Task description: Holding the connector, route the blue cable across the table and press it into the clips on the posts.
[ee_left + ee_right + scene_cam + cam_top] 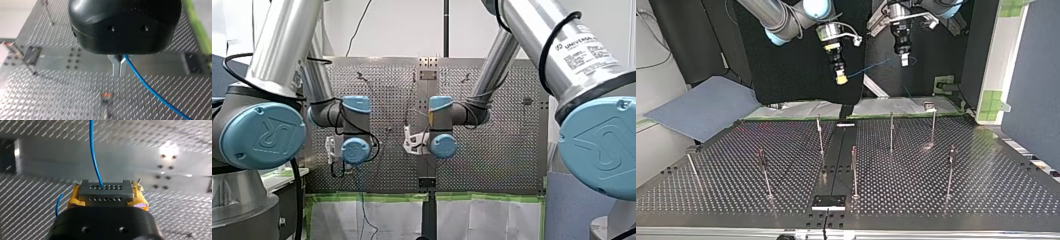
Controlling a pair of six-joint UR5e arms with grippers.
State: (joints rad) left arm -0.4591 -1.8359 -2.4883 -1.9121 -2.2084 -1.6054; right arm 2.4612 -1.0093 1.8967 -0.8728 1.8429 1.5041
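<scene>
Between the yellow pads (74, 200) of my right gripper (841, 78) sits the connector (105, 192), pinched across its short sides with its pin face outward. The blue cable (150, 87) leaves that pin face and runs straight away from the connector. It then crosses to my left gripper (119, 68), whose metal fingers are drawn together on it just under the black housing. Beyond that pinch the cable hangs loose, down and away from the connector.

The relation governing the coming move shows in the top view. Both grippers hang high, and every one of the posts (891, 131) stands below the connector and on the camera's side of it, on the table (986, 185). The held span runs sideways from the connector, rising slightly toward my left gripper, so its long axis lies crosswise to the way the posts recede.

My judgement is that the span must come down and toward the camera from the connector's present place before any clip can take it. The post most nearly under the connector falls to my right arm; those further along the span fall to my left.

Not made out:
- The clips (952, 151) at the post heads are too small to read — I cannot tell which way their mouths face.
- The front view hides both sets of fingertips behind the wrist joints.
- The cable's loose end is cut off below my left gripper.
</scene>
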